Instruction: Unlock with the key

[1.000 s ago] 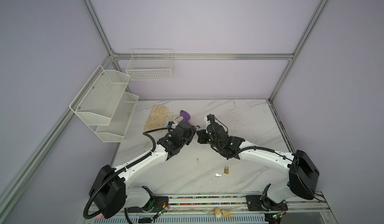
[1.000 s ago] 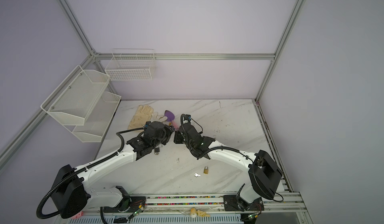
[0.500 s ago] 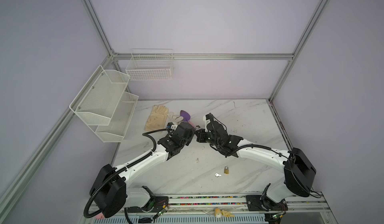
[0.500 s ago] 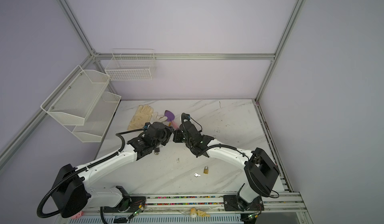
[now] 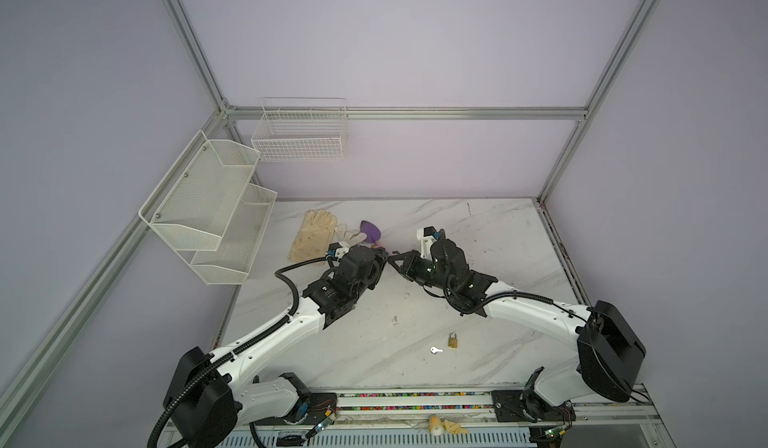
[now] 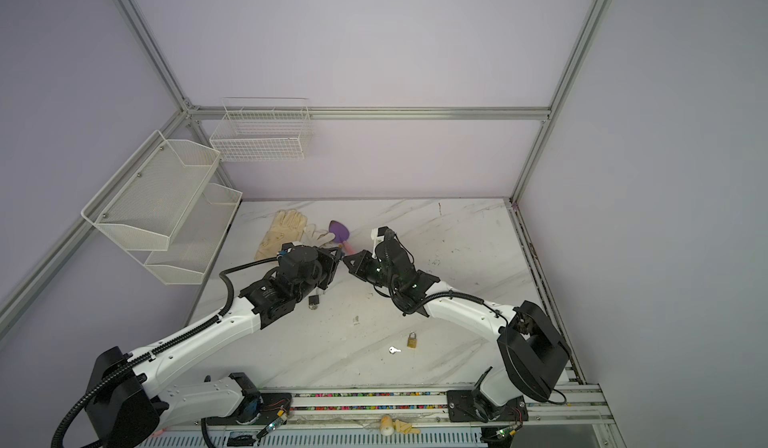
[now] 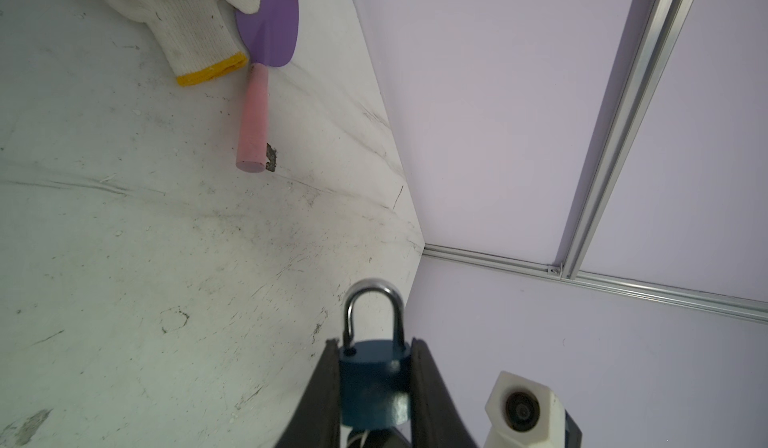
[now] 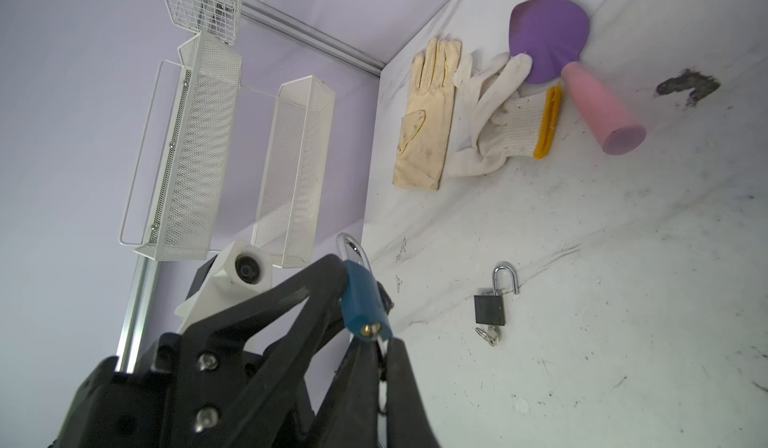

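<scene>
My left gripper (image 7: 374, 344) is shut on the body of a blue padlock (image 7: 376, 383). The padlock's silver shackle (image 7: 374, 296) points away from the gripper, both legs down in the body. My right gripper (image 8: 380, 344) is shut on a thin silvery key (image 8: 382, 352). The key's tip is at the brass keyhole (image 8: 368, 329) in the end of the blue padlock (image 8: 363, 296); how far it is in, I cannot tell. In both top views the left gripper (image 5: 380, 255) (image 6: 334, 257) and the right gripper (image 5: 392, 258) (image 6: 347, 260) meet tip to tip above the table's middle.
A black padlock (image 8: 490, 309) (image 6: 313, 300) with a key ring lies open on the table below the left arm. A brass padlock (image 5: 453, 340) and a loose key (image 5: 435, 349) lie near the front. Two gloves (image 5: 313, 234) and a purple trowel (image 5: 371, 230) lie at the back. White shelves (image 5: 208, 213) hang left.
The right gripper has risen a little and turned, its tip staying at the end of the padlock. The left arm has drawn back a little towards the front left, its gripper slightly higher. Both grips are unchanged.
</scene>
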`<state>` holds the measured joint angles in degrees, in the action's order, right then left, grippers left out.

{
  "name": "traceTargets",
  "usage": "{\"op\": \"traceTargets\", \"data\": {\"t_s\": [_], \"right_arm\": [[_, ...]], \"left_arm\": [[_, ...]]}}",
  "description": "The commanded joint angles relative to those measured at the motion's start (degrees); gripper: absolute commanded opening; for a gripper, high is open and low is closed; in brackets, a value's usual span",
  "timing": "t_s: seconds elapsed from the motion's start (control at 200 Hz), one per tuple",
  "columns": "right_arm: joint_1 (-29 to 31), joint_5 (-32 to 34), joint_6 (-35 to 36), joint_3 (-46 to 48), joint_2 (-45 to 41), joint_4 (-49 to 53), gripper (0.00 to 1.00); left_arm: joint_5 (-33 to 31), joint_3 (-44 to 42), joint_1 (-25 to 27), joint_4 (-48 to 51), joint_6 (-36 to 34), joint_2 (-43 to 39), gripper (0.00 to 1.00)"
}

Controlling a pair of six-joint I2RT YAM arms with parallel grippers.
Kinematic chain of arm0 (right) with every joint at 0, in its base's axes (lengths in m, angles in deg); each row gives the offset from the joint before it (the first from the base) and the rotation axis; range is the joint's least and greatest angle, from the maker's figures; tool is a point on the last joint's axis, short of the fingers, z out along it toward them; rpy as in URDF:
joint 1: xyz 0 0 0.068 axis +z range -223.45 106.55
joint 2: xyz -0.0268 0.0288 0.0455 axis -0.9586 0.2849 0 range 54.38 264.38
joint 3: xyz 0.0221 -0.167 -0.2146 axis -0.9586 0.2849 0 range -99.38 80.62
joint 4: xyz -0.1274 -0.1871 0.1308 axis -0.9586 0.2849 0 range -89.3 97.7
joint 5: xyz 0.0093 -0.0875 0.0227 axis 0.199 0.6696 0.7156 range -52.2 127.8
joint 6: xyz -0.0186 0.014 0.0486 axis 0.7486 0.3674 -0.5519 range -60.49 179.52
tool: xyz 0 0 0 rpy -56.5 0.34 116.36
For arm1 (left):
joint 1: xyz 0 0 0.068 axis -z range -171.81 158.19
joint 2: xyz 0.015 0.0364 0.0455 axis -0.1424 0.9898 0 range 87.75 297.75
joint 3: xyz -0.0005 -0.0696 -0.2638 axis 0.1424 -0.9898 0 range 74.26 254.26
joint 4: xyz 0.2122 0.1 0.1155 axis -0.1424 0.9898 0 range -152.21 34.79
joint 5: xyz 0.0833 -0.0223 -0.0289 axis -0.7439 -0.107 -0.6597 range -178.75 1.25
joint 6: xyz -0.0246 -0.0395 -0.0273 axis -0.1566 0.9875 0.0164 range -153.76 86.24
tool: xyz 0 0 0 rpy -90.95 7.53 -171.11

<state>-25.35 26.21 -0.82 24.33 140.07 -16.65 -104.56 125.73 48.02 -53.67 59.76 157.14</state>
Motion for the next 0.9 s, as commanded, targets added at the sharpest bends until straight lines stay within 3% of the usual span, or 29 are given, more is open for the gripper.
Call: {"op": "traceTargets", "data": {"t_s": [0.0,0.255,0.465,0.665,0.895], "right_arm": [[0.86,-1.27,-1.14,-2.39,-2.11,-5.24,0.0],[0.85,5.91,8.19,-2.42,-3.06,3.04,0.0],[0.86,11.79,14.82,-0.31,-6.64,9.74,0.38],[0.74,12.12,19.86,1.34,-12.55,13.88,0.6],[0.34,11.59,26.76,-1.51,-15.37,22.14,0.65]], "left_arm": [[7.76,-2.33,2.38,-4.46,0.61,-0.45,0.0],[6.26,-1.05,0.87,-3.72,-3.78,-1.09,0.0],[6.26,-0.74,-1.33,-1.63,-10.14,-2.23,0.0],[7.34,-1.05,-2.43,1.76,-23.98,-4.94,0.0],[12.06,-2.05,-2.34,2.0,-45.88,-7.46,0.0]]}}
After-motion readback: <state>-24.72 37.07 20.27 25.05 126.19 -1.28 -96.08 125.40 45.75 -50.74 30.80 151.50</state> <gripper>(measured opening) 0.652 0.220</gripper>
